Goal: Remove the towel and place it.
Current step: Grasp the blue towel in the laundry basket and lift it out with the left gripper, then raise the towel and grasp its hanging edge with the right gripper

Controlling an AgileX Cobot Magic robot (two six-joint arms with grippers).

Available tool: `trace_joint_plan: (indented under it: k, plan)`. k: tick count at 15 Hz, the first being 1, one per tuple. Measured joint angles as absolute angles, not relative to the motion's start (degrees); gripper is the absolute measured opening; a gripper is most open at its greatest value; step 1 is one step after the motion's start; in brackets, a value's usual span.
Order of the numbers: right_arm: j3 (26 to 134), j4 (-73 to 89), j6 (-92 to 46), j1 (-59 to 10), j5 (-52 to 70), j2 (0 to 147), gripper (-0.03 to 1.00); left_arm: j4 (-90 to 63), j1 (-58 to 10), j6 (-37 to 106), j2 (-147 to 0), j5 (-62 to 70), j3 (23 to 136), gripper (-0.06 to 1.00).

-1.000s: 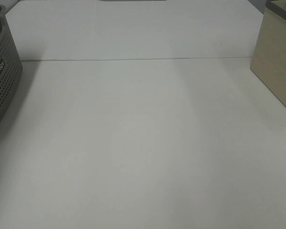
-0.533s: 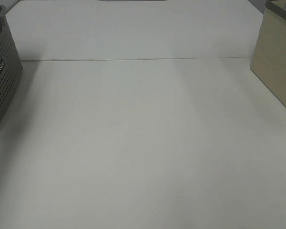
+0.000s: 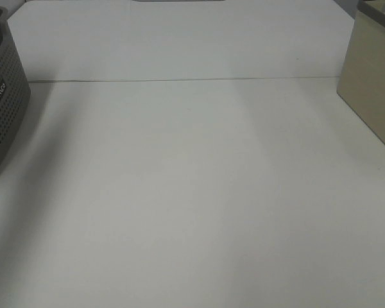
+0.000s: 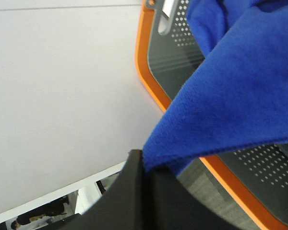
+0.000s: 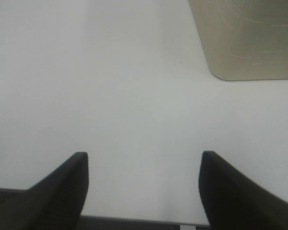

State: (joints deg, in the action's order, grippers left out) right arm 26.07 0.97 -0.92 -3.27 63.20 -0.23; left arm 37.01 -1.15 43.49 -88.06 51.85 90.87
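The royal-blue plush towel (image 4: 240, 86) shows only in the left wrist view, draped over a grey perforated basket with an orange edge (image 4: 146, 79). My left gripper (image 4: 151, 167) is shut on a lower corner of the towel, beside the basket's edge. My right gripper (image 5: 144, 160) is open and empty, its two dark fingers (image 5: 67, 187) wide apart well above the white table. The exterior high view shows neither gripper nor the towel, only part of the grey basket (image 3: 3, 109) at the far left edge.
A beige box (image 3: 372, 77) stands at the right edge of the white table (image 3: 192, 192); it also shows in the right wrist view (image 5: 249, 38). A seam line crosses the table near the back.
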Motion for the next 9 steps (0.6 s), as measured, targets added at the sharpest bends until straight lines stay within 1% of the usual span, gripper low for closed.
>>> trace_joint_plan:
  k: [2, 3, 6, 9]
  plan:
    - [26.07, 0.97, -0.92, -3.27, 63.2, -0.23, 0.66, 37.53, -4.35, 43.49, -83.77, 51.85, 91.44, 0.0]
    - [26.07, 0.97, -0.92, -3.27, 63.2, -0.23, 0.66, 38.67, -8.08, 43.49, -80.39, 51.74, 92.42, 0.0]
    - [26.07, 0.97, -0.92, -3.27, 63.2, -0.23, 0.66, 40.34, -12.95, 42.91, -77.18, 51.51, 93.62, 0.0]
    - [26.41, 1.38, -2.46, -3.27, 62.51, -0.11, 0.66, 43.03, -20.05, 42.11, -74.66, 51.22, 93.97, 0.0]
